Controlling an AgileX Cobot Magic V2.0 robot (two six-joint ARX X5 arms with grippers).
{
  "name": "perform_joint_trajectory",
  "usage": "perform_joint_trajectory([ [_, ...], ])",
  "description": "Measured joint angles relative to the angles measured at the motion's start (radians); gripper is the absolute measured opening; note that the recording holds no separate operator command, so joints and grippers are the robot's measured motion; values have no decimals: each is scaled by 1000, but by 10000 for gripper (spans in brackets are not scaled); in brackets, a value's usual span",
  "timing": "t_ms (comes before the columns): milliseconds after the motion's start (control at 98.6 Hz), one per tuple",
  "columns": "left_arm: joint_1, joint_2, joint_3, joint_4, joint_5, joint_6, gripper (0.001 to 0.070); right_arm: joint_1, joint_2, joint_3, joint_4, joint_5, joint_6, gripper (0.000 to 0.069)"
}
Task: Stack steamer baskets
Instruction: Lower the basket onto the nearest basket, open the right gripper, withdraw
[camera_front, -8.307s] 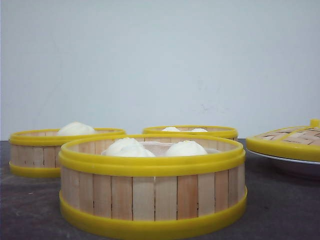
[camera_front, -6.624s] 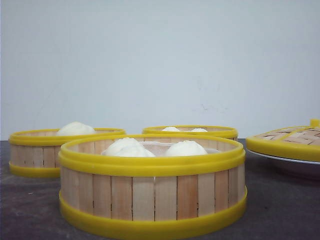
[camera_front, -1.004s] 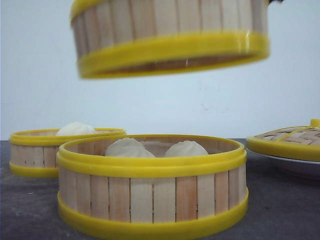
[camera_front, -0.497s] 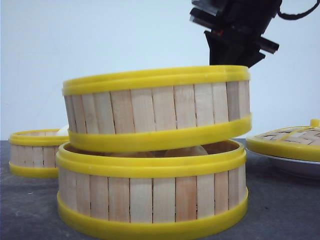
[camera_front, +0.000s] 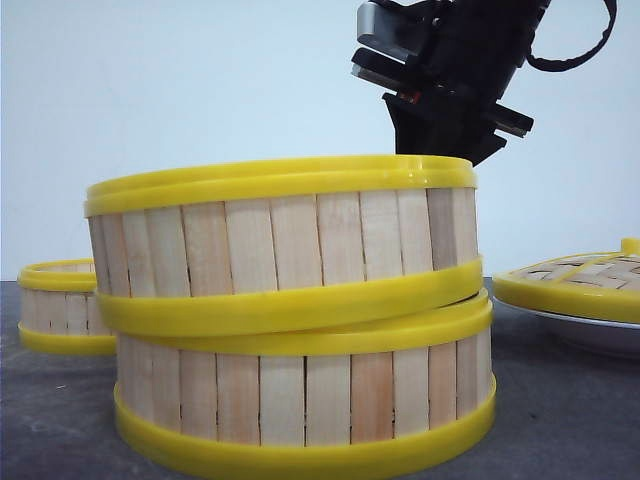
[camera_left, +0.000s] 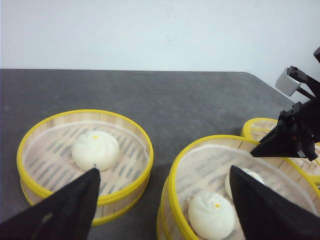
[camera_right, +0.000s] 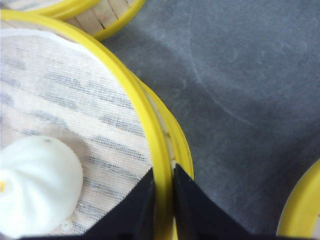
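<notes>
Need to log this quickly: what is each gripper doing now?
Left gripper: open, holding nothing.
Right gripper: shut on the top basket rim.

Front low, close — wrists overhead, sharing stacked baskets (camera_front: 290, 320).

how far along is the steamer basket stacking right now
Done: nothing is fully stacked yet. In hand: the right gripper pinches the rim of the upper basket, which sits tilted on the bottom basket, its right side higher and not seated. Left: seat and release it, then add the third basket, which sits alone on the table. The left gripper is open and holds nothing.
</notes>
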Motion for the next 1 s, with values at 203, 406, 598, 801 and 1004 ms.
perform_joint_trajectory([
  [203, 0, 0, 0, -3, 0, 0, 504, -1, 0, 0, -30, 38, -2, 29],
  [406, 0, 0, 0, -3, 0, 0, 504, -8, 0, 0, -48, 58, -5, 28],
  [598, 0, 0, 0, -3, 0, 0, 504, -7, 0, 0, -53, 60, -6, 27],
  [801, 0, 0, 0, -3, 0, 0, 504, -7, 0, 0, -53, 39, -6, 27],
  [1004, 0, 0, 0, -3, 0, 0, 504, -7, 0, 0, -55, 37, -6, 47],
])
